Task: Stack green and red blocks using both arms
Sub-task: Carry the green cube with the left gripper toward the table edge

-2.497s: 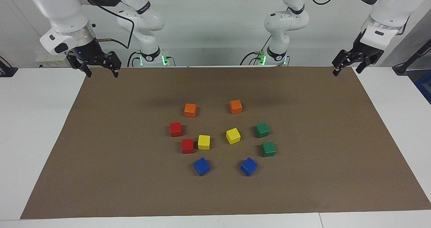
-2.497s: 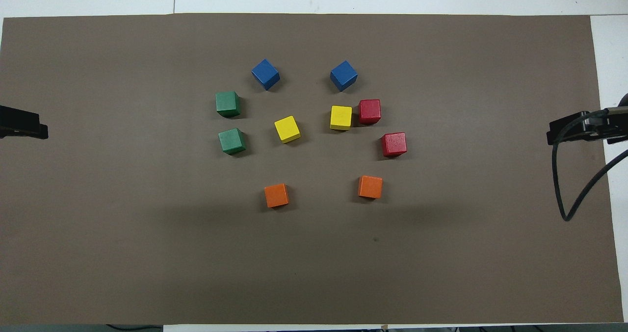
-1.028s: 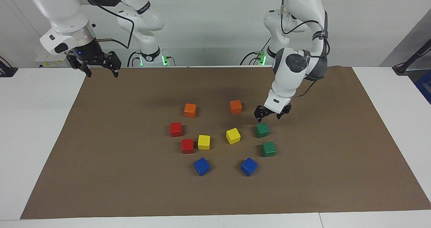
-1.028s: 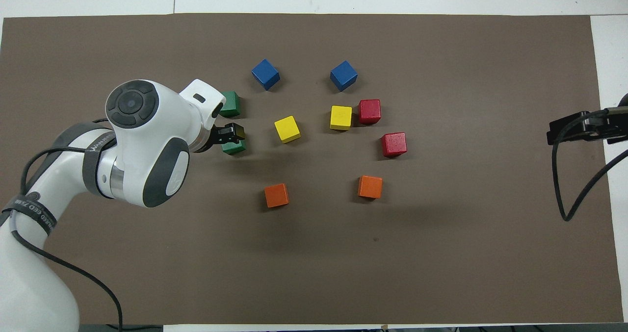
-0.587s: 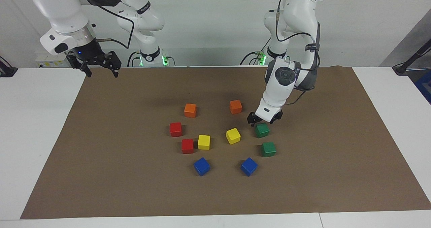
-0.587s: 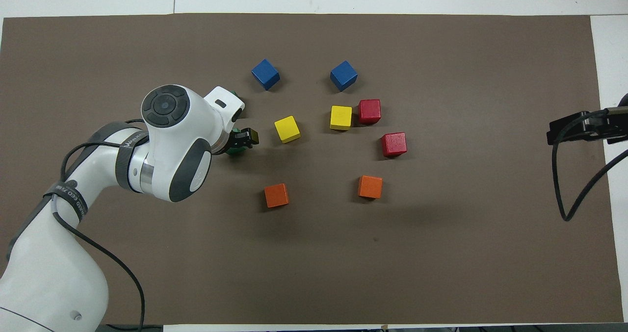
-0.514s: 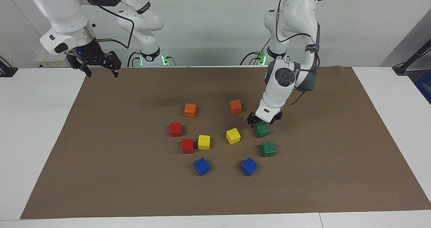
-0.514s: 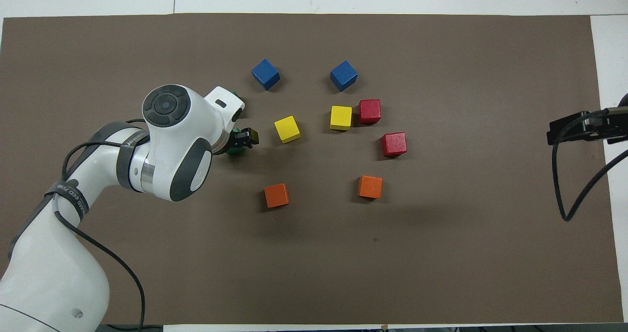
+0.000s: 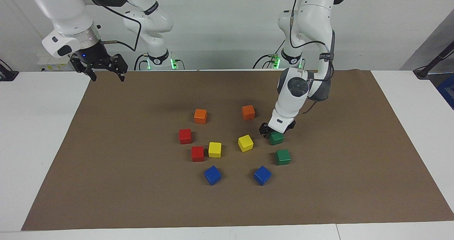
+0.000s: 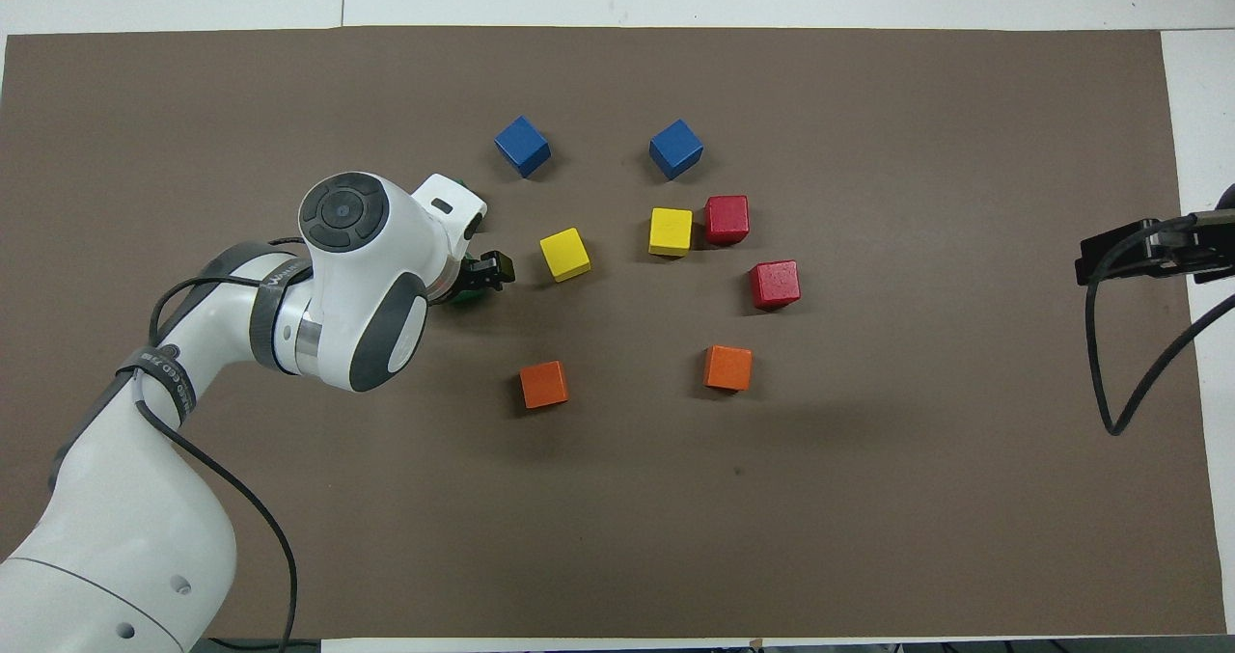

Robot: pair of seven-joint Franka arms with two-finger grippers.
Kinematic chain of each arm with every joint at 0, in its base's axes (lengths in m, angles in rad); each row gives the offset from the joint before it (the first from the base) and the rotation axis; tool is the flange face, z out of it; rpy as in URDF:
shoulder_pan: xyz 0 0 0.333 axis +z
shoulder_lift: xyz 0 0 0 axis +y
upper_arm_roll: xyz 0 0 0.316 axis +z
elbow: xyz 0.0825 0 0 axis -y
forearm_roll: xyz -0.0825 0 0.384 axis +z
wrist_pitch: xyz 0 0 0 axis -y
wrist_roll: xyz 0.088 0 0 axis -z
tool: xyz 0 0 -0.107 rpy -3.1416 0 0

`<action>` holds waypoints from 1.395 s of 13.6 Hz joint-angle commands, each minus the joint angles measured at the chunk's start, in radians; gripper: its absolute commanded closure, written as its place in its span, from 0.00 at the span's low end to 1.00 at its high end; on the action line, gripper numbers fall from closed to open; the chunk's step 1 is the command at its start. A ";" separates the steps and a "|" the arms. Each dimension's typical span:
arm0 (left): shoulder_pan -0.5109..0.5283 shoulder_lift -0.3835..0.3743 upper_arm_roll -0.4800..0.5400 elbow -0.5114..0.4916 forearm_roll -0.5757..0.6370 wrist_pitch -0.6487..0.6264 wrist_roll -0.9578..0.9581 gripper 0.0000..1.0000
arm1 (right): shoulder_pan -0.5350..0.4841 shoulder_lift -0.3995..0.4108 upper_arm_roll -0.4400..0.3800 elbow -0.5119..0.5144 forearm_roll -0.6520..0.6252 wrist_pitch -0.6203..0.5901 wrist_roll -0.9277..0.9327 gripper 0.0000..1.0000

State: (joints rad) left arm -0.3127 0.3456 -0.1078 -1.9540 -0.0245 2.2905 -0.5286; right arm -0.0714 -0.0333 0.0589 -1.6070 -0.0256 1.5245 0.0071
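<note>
Two green blocks lie toward the left arm's end of the cluster: one (image 9: 276,138) nearer the robots, one (image 9: 283,157) farther. My left gripper (image 9: 275,132) is down over the nearer green block, open, with a finger on each side of it. In the overhead view the left gripper (image 10: 475,280) and its wrist cover both green blocks almost fully. Two red blocks (image 9: 185,136) (image 9: 197,154) sit toward the right arm's end. My right gripper (image 9: 103,69) waits raised and open over the mat's end by its base, and its tip (image 10: 1100,256) shows at the overhead view's edge.
Two orange cubes (image 9: 200,116) (image 9: 248,112) lie nearest the robots. Two yellow cubes (image 9: 214,149) (image 9: 245,143) sit in the middle, one close to a red block. Two blue cubes (image 9: 212,175) (image 9: 262,175) lie farthest. All rest on a brown mat (image 9: 106,169).
The left arm swung in from the table's end and lowered its open gripper around the green block nearer the robots. The right arm and all cubes stayed put.
</note>
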 commanded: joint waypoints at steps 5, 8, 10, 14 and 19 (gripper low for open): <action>-0.028 0.012 0.017 0.012 0.075 0.015 -0.010 1.00 | -0.016 -0.019 0.004 -0.013 0.009 0.000 -0.021 0.00; -0.026 0.009 0.017 0.018 0.077 0.007 -0.008 1.00 | -0.008 -0.017 0.004 -0.014 0.009 0.008 -0.018 0.00; -0.013 -0.011 0.017 0.020 0.077 -0.022 0.001 1.00 | -0.010 -0.019 0.004 -0.014 0.009 0.000 -0.021 0.00; 0.098 -0.146 0.016 0.020 0.075 -0.149 0.083 1.00 | 0.021 -0.030 0.006 -0.019 0.010 -0.040 -0.019 0.00; 0.346 -0.215 0.016 0.001 0.066 -0.241 0.362 1.00 | 0.103 -0.085 0.015 -0.180 0.046 0.127 0.068 0.00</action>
State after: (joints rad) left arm -0.0540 0.1535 -0.0823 -1.9211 0.0349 2.0661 -0.2569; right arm 0.0045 -0.0564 0.0631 -1.6542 0.0000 1.5329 0.0254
